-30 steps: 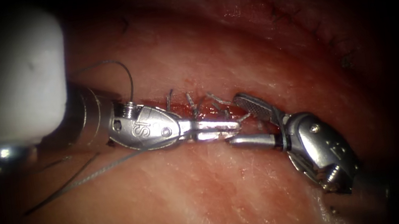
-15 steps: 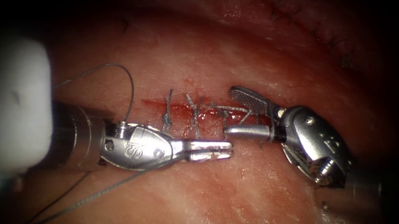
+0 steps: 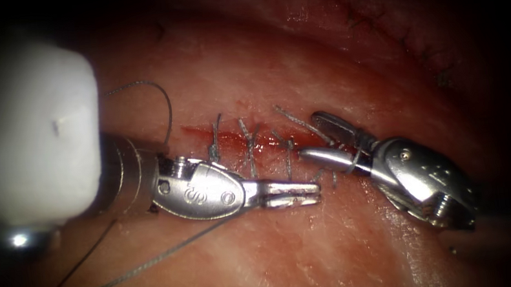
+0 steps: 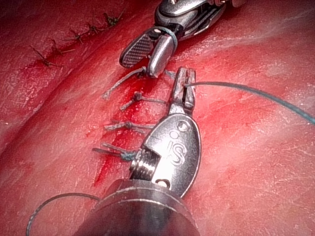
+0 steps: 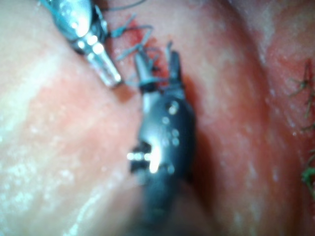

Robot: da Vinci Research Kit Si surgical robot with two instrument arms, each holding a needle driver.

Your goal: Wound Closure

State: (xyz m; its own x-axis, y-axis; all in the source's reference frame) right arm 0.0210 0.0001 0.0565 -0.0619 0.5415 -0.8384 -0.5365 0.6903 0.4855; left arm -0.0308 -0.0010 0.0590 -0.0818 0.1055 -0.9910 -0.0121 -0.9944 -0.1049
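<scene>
The left claw (image 3: 303, 191), pinching the thread (image 3: 153, 261), lies along the cut (image 3: 202, 132) just below it — the right claw (image 3: 323, 138), spread, holds nothing over the cut's right end, tips near.

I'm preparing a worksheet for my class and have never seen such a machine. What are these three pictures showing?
Two robot arms practise stitching a cut in pork, the tissue. One picture looks down from an endoscope; the other two come from cameras near each arm's wrist. The left pincer is shut on the thread, which trails off in a long loop. The right pincer is open over the cut and holds nothing. Finished stitches with short ends cross the cut, amid red fluid.
</scene>
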